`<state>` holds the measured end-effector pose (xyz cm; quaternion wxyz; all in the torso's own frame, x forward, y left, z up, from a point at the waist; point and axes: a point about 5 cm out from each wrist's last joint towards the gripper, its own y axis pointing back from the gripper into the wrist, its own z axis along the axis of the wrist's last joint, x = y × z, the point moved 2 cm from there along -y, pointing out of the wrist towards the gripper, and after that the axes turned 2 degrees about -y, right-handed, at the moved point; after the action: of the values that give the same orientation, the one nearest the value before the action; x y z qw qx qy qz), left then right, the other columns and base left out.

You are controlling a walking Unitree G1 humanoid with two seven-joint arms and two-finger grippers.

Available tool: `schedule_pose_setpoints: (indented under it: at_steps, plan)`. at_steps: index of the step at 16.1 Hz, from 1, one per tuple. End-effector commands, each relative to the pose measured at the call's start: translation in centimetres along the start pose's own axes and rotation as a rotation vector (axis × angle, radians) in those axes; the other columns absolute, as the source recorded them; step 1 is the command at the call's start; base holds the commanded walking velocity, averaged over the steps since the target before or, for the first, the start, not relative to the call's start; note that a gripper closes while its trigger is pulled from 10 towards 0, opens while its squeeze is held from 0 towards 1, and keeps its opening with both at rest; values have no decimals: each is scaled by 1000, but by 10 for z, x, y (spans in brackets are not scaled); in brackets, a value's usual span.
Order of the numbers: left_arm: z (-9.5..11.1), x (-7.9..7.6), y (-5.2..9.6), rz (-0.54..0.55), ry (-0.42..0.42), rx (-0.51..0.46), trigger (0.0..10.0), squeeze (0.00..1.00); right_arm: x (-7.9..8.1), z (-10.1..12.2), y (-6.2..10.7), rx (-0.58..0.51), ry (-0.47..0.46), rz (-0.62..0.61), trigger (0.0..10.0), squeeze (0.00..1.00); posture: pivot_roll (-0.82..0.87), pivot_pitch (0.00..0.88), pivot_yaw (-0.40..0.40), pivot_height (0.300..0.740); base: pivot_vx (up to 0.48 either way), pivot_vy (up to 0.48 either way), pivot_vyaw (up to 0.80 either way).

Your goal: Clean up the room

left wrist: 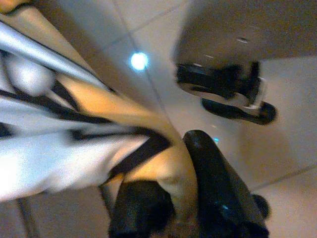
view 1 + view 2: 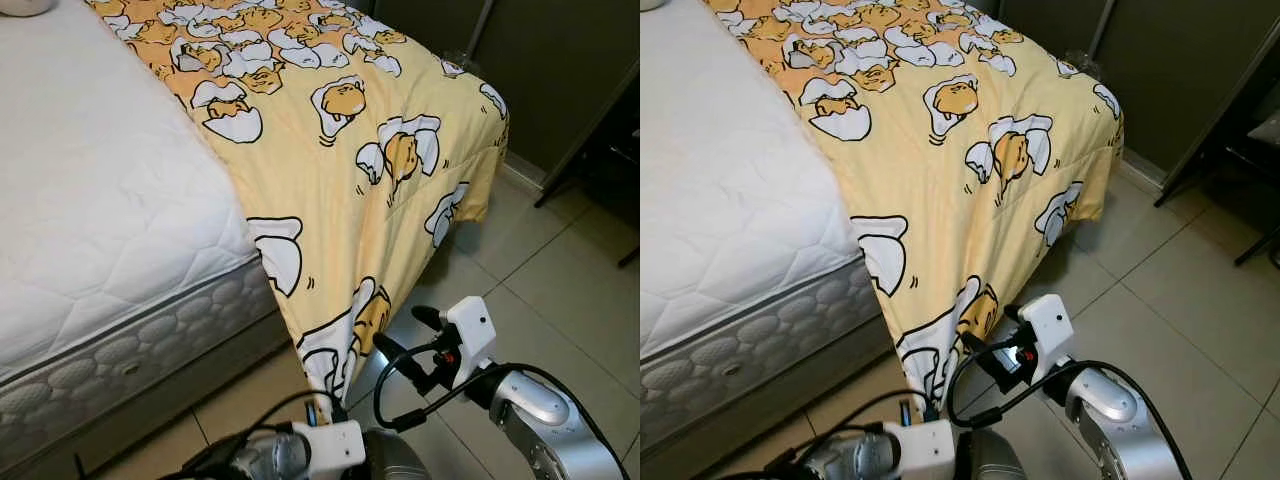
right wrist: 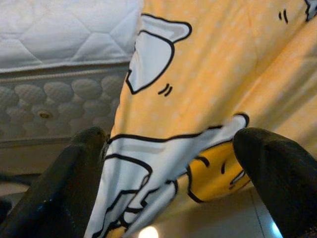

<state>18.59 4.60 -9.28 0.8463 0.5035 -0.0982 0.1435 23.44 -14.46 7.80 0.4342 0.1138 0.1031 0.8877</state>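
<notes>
Quilted white mattress takes up the robot's left side of the scene, bare on top, with a grey padded side panel running along its edge. Over its far and right part lies the yellow blanket, printed with cartoon eggs in cracked white shells; it covers the foot of the bed and spills down the near side in a long drooping flap whose lowest corner is held up well above the tiled floor. Beige tiles with thin dark joints stretch off to the right, where a dark cabinet front stands behind the bed's corner.

Low in front, the right gripper sits just beside the hanging flap, its two black fingers spread apart; from its wrist the blanket fills the gap between them, seemingly a little way off rather than pinched. The left gripper is down at the flap's bottom corner, fingers closed on a fold of the yellow cloth, which runs out from between them. Past that cloth, a black and white foot of the robot rests on the tiles
</notes>
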Motion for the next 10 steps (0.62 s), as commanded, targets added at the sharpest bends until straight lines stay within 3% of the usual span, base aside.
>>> schedule_pose_setpoints:
  at_steps: [1, 8, 9, 10]
  plan:
    - [-7, -31, -1, -99, 9, 45, 10000, 1000, 2, 2, 2, 5, 15, 17, 10000, 0, -292, 95, -72, 667, 0, 0, 0]
    - [-19, -39, 1, -64, 82, 103, 10000, 1000, 6, -6, 6, 23, 4, 20, 10000, 0, -269, 100, -62, 667, 0, 0, 0]
    - [-21, -31, 2, -2, 179, 98, 10000, 1000, 2, -3, 5, 3, 10, -12, 10000, 0, -266, 99, -60, 667, 0, 0, 0]
    - [-27, 11, 8, 98, 289, 41, 10000, 1000, -1, 1, 4, -18, 14, -39, 10000, 0, -263, 96, -58, 667, 0, 0, 0]
